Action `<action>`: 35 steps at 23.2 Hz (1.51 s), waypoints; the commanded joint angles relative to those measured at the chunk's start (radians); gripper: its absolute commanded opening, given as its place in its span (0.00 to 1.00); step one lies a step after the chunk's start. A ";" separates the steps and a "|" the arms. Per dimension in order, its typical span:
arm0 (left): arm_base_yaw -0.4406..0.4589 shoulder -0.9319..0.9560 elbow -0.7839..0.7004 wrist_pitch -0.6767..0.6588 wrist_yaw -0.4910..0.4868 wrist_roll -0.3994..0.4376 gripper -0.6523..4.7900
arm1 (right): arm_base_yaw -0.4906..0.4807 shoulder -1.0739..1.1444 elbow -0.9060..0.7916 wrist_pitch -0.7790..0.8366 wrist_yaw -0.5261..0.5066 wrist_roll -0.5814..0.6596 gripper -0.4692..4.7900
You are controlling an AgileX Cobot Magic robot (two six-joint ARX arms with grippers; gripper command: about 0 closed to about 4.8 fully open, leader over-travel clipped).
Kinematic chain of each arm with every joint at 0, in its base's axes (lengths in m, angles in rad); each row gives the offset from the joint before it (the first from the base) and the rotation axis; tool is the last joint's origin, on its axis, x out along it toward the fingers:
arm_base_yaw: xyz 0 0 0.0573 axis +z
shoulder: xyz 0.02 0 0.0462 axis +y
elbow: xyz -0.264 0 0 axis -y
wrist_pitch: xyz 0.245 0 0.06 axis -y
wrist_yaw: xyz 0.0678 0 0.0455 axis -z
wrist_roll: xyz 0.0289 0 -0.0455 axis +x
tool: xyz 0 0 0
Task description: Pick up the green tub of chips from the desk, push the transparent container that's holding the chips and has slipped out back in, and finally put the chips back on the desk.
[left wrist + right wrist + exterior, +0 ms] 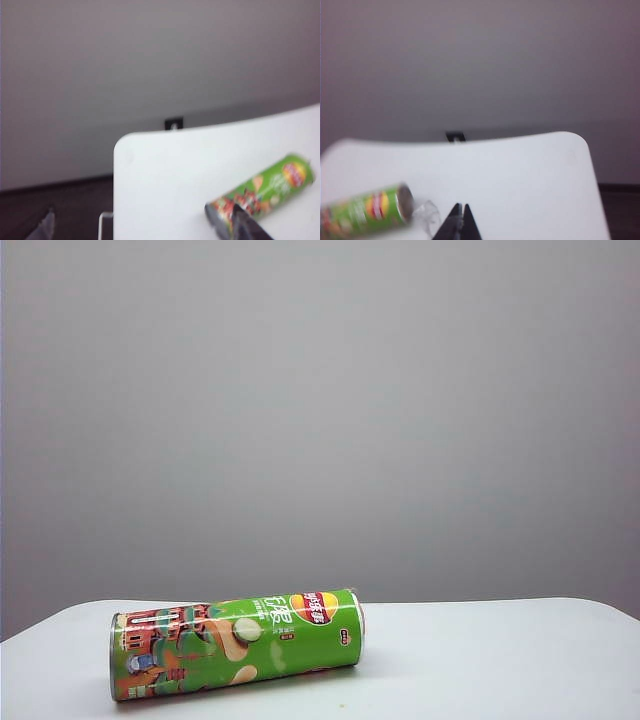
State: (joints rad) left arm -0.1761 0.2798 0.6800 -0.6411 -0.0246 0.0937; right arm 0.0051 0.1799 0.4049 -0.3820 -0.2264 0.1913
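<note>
Two grippers hang back from the desk (480, 650), neither touching anything. The left gripper (150, 231) is spread wide, with the silver-rimmed end of the green tub of chips (236, 642) just past one finger (250, 227). The right gripper (459, 225) is pressed together, with the tub's other end, where the transparent container (426, 216) appears to poke out, just beside its tips. The tub lies flat, its long axis running between the two grippers, about equally near both.

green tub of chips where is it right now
The green tub of chips lies on its side on the desk, at the lower left of the exterior view, with neither pincer touching it.
</note>
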 commanded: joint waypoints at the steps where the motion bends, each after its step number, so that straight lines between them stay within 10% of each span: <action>1: 0.000 -0.073 -0.051 0.124 0.006 -0.024 1.00 | 0.001 -0.047 -0.060 0.162 0.026 0.132 0.08; 11: 0.000 -0.182 -0.355 0.427 0.049 -0.105 0.99 | 0.000 -0.114 -0.286 0.287 0.027 0.122 0.08; 24: 0.001 -0.279 -0.575 0.523 -0.026 -0.092 0.60 | 0.001 -0.164 -0.354 0.311 0.049 0.067 0.08; 30: 0.002 -0.279 -0.619 0.512 -0.028 -0.061 0.10 | 0.001 -0.164 -0.404 0.295 0.053 0.071 0.08; 35: 0.002 -0.279 -0.645 0.477 -0.064 0.010 0.11 | 0.000 -0.164 -0.404 0.282 0.049 0.070 0.11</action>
State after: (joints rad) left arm -0.1757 0.0010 0.0391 -0.1528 -0.0673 0.0803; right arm 0.0055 0.0158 0.0078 -0.1040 -0.1787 0.2615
